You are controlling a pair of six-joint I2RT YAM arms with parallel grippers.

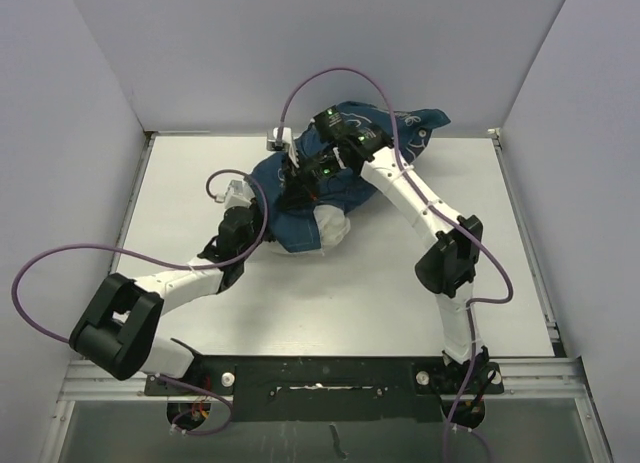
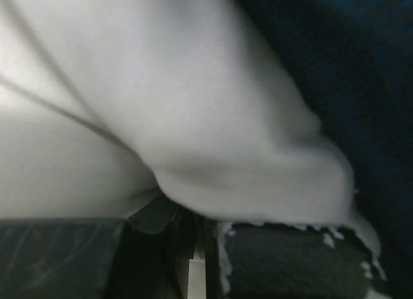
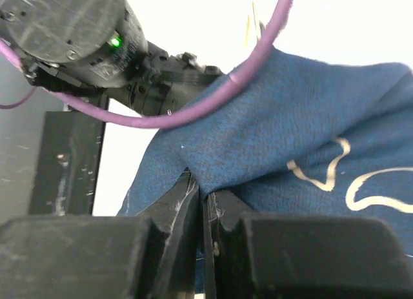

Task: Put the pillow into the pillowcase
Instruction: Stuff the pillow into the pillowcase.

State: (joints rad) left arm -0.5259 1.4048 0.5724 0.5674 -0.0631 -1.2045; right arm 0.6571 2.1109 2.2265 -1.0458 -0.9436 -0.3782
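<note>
Pillow [image 1: 335, 226] cloth shows only as a white end poking from the pillowcase [image 1: 295, 228] mouth on the side nearest the arm bases. The left gripper [image 2: 203, 225] is pressed together on a fold of that white fabric, right at the mouth. Beyond it the pillowcase runs away on a diagonal toward its far right corner. The right gripper [image 3: 203, 195] pinches blue cloth farther along it. The left arm is nearer the exposed end, so the push probably goes along that diagonal.
</note>
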